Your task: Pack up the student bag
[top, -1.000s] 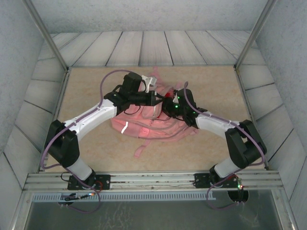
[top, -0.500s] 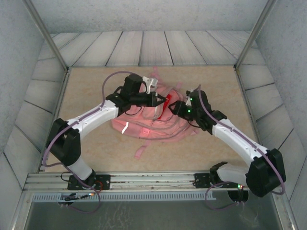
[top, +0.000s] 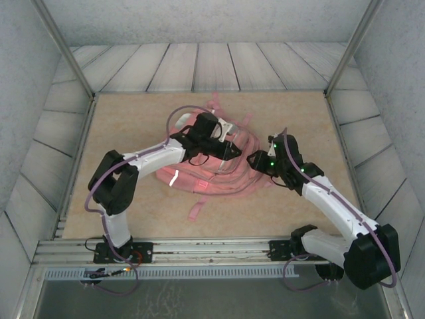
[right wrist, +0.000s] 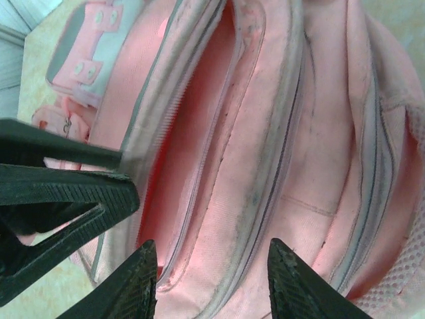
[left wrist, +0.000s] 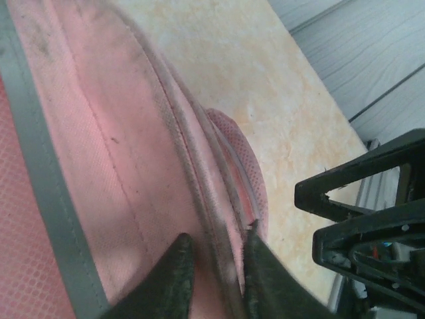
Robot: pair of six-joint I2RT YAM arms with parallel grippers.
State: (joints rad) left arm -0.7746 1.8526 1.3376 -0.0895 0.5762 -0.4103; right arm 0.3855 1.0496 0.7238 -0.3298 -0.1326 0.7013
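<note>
The pink student bag (top: 192,174) lies flat in the middle of the table, its zip seams running across the left wrist view (left wrist: 99,133). My left gripper (top: 232,151) hangs low over its right half. Those jaws (left wrist: 219,262) stand a little apart, straddling a dark zip seam without pinching it. My right gripper (top: 254,159) sits at the bag's right edge, partly open above a gaping pocket (right wrist: 192,166) with a reddish inside. Nothing is between its fingers. The left gripper's black finger (right wrist: 66,193) shows beside that pocket.
A loose pink strap (top: 199,206) trails toward the near edge. The tan tabletop (top: 133,126) has free room left and right of the bag. Grey planked walls close in three sides, and a metal rail (top: 212,251) holds both arm bases.
The left arm has reached further right across the bag and its jaws have parted from shut. The right gripper has backed off to the right. A red thing seen between them earlier has gone from sight.
</note>
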